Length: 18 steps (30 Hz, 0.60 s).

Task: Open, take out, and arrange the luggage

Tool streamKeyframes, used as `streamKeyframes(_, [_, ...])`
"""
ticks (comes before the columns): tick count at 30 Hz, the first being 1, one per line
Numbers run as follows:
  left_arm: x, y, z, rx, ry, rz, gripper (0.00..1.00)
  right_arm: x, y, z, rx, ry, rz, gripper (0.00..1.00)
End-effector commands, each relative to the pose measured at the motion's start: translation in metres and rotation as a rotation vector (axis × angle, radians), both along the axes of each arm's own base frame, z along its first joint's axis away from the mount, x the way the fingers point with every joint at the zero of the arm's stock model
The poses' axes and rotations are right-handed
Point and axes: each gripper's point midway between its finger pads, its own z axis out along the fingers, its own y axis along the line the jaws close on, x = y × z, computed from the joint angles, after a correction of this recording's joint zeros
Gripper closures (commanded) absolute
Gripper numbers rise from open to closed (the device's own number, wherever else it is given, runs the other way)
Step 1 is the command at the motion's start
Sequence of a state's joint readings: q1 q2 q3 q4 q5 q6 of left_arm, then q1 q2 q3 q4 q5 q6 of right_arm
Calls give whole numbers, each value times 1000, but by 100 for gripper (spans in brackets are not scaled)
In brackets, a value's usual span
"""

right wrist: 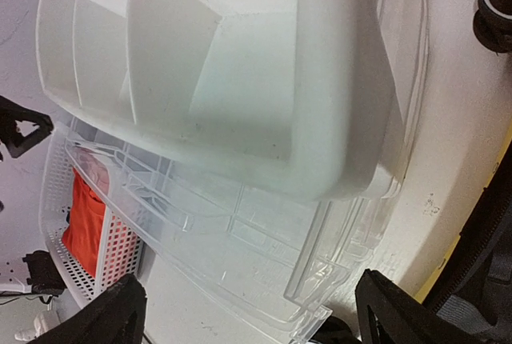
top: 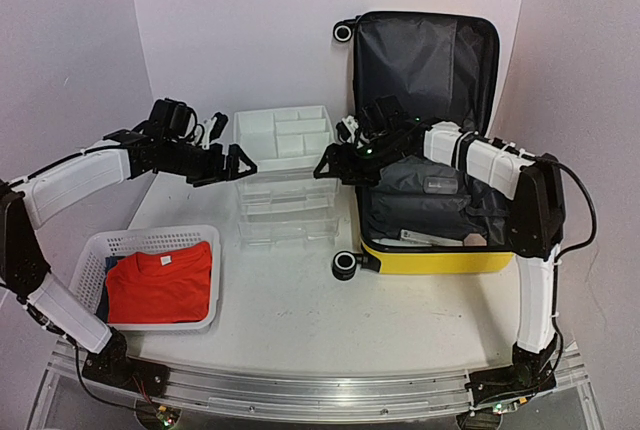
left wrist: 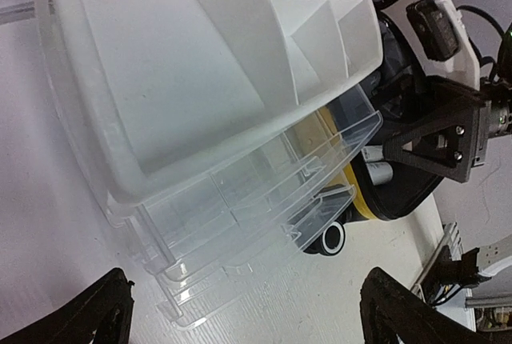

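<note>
Top external view puts the luggage [top: 430,258] at the right of the frame, lying open on the smooth white table [top: 290,320]. Its lower half is a glossy yellow hard shell with rounded corners. Its lid [top: 425,50] stands upright against the back wall and is lined in creased dark grey fabric. Soft grey folded cloth [top: 420,200] fills the lower half, and a round black-and-white wheel [top: 345,265] sits at the near left corner.

At the centre stands a white plastic drawer unit [top: 285,190], with clear ribbed drawers under an opaque top tray split into rectangular compartments. At the lower left, a white mesh basket [top: 95,250] holds a folded red shirt [top: 160,285].

The left hand [top: 226,164] hangs just beside the unit's left edge and the right hand [top: 336,164] just beside its right edge. In the left wrist view the black fingers [left wrist: 88,316] are spread wide at the bottom corners with nothing gripped. The right wrist view shows the same wide, empty spread.
</note>
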State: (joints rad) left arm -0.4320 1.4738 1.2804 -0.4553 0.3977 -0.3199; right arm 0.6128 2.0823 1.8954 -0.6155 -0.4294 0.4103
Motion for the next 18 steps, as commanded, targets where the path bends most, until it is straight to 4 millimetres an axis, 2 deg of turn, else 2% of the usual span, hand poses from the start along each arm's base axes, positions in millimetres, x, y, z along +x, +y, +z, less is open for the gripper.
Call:
streamKeyframes(1, [11, -19, 9, -49, -35, -62, 1, 9, 14, 24, 83, -76, 64, 8])
streamKeyframes(6, [17, -25, -4, -33, -30, -77, 1, 9, 19, 29, 105, -94, 96, 8])
streamKeyframes(11, [16, -32, -4, -31, -45, -92, 2, 5, 23, 34, 133, -83, 117, 11])
streamKeyframes(18, [-3, -40, -6, -68, -4, -133, 5, -7, 21, 50, 201, -67, 114, 12])
